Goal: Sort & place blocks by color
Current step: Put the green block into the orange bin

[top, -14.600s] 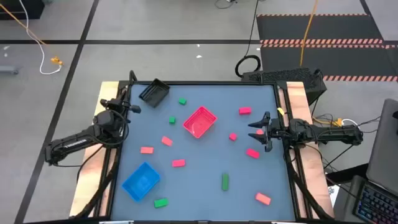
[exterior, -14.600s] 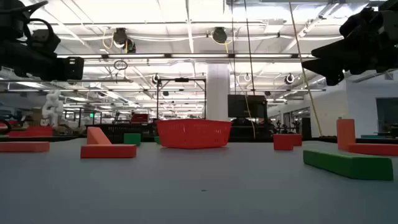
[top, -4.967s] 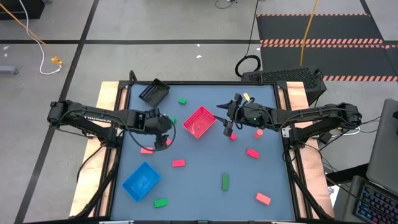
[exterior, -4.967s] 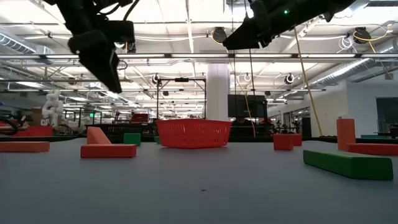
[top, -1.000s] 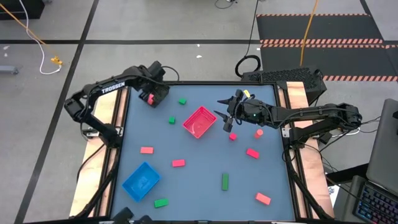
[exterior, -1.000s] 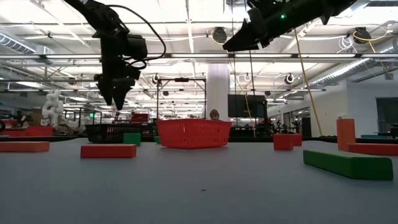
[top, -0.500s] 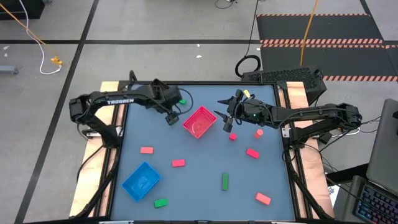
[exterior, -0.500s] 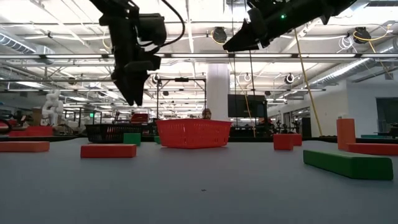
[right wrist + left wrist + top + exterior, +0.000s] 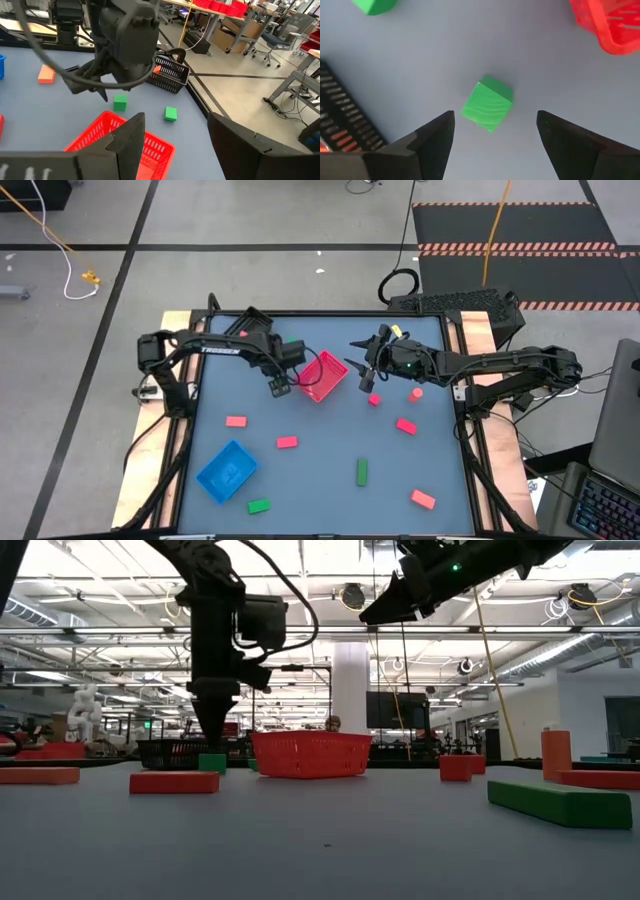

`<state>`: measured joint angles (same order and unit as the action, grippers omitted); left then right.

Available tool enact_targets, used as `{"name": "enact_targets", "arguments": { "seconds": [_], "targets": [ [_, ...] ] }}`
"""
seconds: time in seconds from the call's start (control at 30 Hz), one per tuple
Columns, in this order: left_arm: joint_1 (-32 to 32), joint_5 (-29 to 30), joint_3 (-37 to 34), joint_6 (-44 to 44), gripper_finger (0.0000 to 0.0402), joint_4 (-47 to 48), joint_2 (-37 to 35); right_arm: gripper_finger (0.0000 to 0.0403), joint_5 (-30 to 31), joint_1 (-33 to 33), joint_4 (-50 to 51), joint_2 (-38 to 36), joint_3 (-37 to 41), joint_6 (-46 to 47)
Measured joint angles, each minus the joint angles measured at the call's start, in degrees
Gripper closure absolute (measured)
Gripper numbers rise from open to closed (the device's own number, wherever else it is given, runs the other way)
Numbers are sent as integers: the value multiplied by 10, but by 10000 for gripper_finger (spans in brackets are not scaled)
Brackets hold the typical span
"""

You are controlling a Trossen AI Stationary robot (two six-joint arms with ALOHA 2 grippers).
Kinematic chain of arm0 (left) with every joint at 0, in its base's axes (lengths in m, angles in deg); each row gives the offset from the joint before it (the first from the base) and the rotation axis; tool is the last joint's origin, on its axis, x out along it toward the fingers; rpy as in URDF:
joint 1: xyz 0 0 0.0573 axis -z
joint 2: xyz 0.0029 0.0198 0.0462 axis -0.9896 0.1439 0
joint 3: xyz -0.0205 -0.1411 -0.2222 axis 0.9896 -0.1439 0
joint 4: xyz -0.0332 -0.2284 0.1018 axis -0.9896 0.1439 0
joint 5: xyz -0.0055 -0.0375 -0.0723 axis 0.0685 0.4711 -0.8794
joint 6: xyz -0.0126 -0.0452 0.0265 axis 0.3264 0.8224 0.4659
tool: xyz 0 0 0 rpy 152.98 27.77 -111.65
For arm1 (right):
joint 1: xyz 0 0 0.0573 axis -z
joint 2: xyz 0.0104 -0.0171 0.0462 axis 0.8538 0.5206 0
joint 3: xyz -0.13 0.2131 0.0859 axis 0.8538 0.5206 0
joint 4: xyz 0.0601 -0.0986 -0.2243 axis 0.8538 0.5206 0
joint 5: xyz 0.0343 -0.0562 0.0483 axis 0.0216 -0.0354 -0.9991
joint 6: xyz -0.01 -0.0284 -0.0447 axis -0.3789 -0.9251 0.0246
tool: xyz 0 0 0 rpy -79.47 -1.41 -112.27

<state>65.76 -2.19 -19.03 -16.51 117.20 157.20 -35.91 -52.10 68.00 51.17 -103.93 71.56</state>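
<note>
A small green cube (image 9: 486, 106) rests flat on the grey table between the black tray (image 9: 170, 75) and the red tray (image 9: 322, 375). My left gripper (image 9: 495, 120) hangs open just above the cube, pointing down, one finger on each side and both clear of it; in the low view my left gripper (image 9: 213, 730) stands over the cube (image 9: 211, 762). A second green cube (image 9: 170, 113) lies nearby. A red block (image 9: 156, 69) lies in the black tray. My right gripper (image 9: 362, 368) hovers open and empty, high beside the red tray's right side.
Red blocks (image 9: 236, 421) (image 9: 287, 442) (image 9: 406, 426) lie across the middle of the table. A green bar (image 9: 362, 472) and a green block (image 9: 259, 506) lie near the front. The blue tray (image 9: 227, 471) sits at the near left.
My left gripper has swung from beside the black tray at the far left corner toward the table's right and near edges. It has come down over the green cube beside the red tray and has rolled somewhat on the way. My right arm has risen and moved in from the right edge toward the red tray.
</note>
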Motion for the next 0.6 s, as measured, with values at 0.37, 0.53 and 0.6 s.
{"name": "enact_targets", "arguments": {
  "seconds": [0.37,0.53,0.6],
  "targets": [
    [5,50,0,-162,121,-4,1,193,0,0,1,0,0,1],
    [4,55,0,-222,121,-7,1,193,0,0,8,0,0,1],
    [5,41,0,-234,121,-7,1,193,0,0,9,0,0,1]
  ]
}}
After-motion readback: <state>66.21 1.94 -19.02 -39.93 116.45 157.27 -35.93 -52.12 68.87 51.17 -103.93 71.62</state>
